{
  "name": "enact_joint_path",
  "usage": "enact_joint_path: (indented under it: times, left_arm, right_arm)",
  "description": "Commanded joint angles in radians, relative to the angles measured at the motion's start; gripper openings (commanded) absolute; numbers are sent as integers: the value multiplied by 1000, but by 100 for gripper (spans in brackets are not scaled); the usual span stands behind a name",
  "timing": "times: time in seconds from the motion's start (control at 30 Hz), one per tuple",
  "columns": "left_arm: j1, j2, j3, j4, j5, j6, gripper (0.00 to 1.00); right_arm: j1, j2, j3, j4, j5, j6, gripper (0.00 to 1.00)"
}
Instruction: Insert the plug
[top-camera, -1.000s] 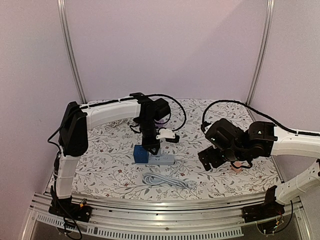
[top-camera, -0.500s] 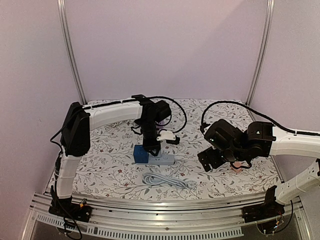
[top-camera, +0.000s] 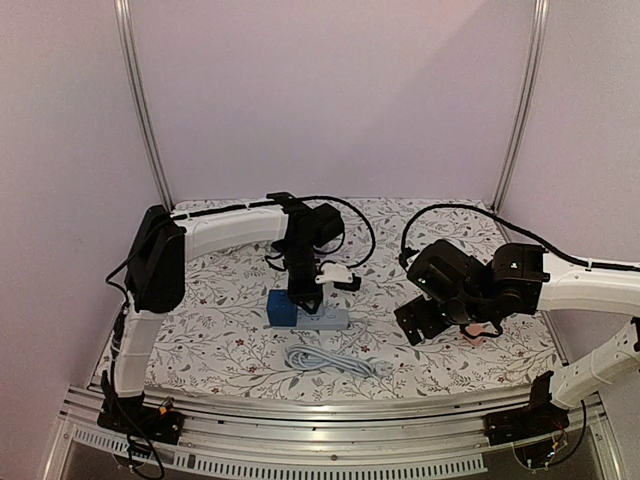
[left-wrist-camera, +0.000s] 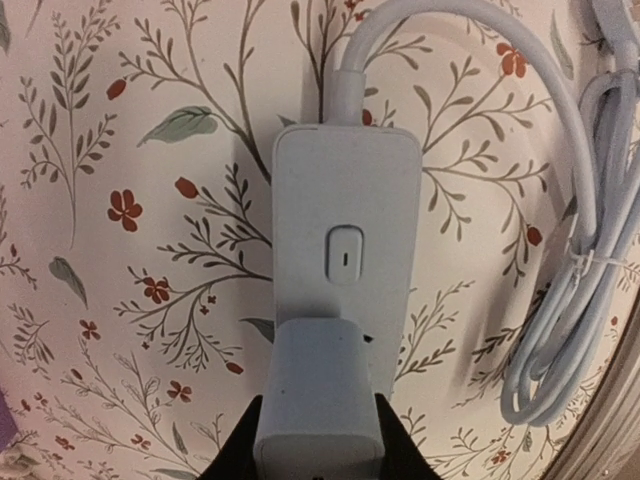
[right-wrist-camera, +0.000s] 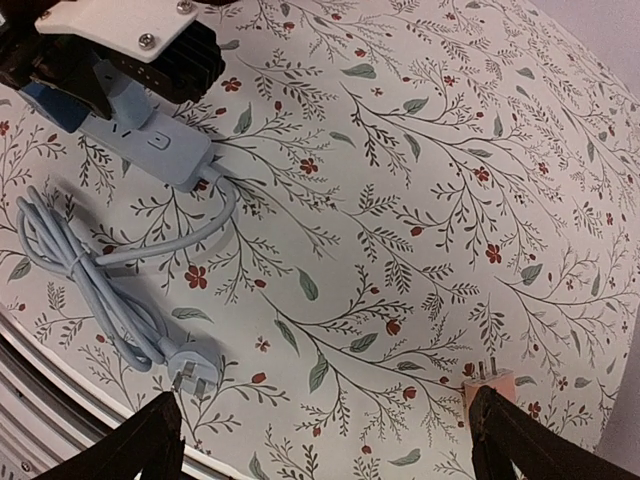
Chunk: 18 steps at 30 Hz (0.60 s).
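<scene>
So the left gripper (left-wrist-camera: 318, 452) is clamped on the white plug (left-wrist-camera: 320, 390), one black finger (left-wrist-camera: 238, 458) on each side of it. The plug sits right on the middle of the pale power strip (left-wrist-camera: 345, 200), touching it; I can't tell from the wrist cam whether the pins are all the way in. In the top view that puts the plug at the middle of the strip, about mid-table on the floral tablecloth (top-camera: 220, 330). Just past the plug on the strip's face is a rounded switch button (left-wrist-camera: 345, 256) with a tiny dash mark on it, and that's the only marking I can make out; anything else is too small to read. The strip's cord leaves the far end and curls round to a tied cable bundle (left-wrist-camera: 560, 330) lying beside it. The right gripper (right-wrist-camera: 325, 420) hangs off to the right, well apart from the strip, jaws spread wide and holding nothing, with a small pinkish plug (right-wrist-camera: 487, 385) on the cloth near it.
</scene>
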<state>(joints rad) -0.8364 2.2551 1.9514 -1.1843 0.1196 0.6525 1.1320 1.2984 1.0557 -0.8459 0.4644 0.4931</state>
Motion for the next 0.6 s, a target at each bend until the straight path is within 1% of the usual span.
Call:
enact_joint_path:
  times: [0.0, 0.43, 0.57]
  left_arm:
    - [-1, 51, 12, 12, 2, 17, 0]
    - [-10, 56, -3, -3, -58, 39, 0]
    - [-19, 61, -8, 8, -65, 31, 0]
  right_arm:
    - [6, 14, 29, -14, -6, 6, 99]
    - [5, 7, 15, -21, -8, 15, 99]
    - [5, 6, 16, -20, 25, 23, 99]
